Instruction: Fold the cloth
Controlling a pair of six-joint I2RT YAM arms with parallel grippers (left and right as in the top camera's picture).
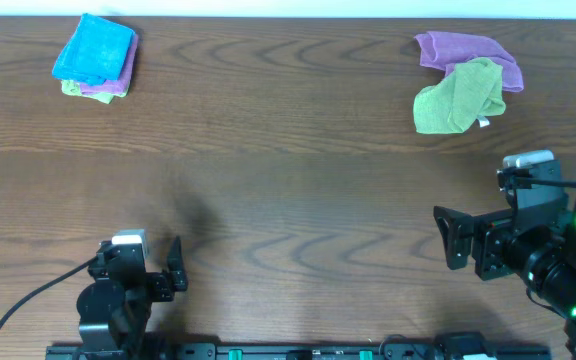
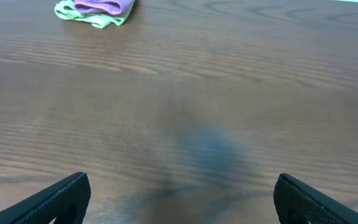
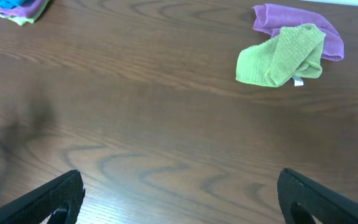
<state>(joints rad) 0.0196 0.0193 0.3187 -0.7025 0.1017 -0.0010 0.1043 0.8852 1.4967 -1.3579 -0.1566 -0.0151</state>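
Note:
A crumpled green cloth lies at the far right, partly over a crumpled purple cloth. Both show in the right wrist view, the green one in front of the purple one. My left gripper is open and empty at the near left edge, above bare table in its wrist view. My right gripper is open and empty at the near right, well short of the green cloth, also open in its wrist view.
A folded stack of cloths, blue on top of purple and green, sits at the far left corner. It shows in the left wrist view and the right wrist view. The wooden table fills the view.

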